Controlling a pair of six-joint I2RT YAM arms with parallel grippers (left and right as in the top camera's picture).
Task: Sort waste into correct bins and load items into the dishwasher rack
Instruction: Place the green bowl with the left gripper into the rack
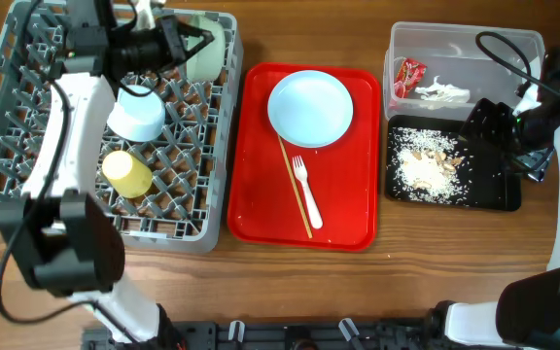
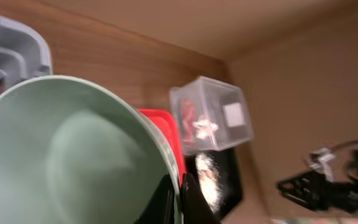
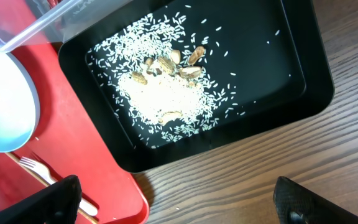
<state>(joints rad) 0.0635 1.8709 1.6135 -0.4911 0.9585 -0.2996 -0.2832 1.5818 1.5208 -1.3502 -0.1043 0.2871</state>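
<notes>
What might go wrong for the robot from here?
The left gripper pinches the pale green bowl only by its rim at a corner of the dishwasher rack; it may slip, or land on the rack's edge. The thin chopsticks lie flat on the red tray right beside the white fork, so grasping one might well knock the other.

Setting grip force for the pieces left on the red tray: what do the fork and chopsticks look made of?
The fork looks like plastic: smooth, uniform white, apparently moulded in one piece. The chopsticks look like bare wood, possibly bamboo: thin, pale tan and matte, with no visible sheen.
</notes>
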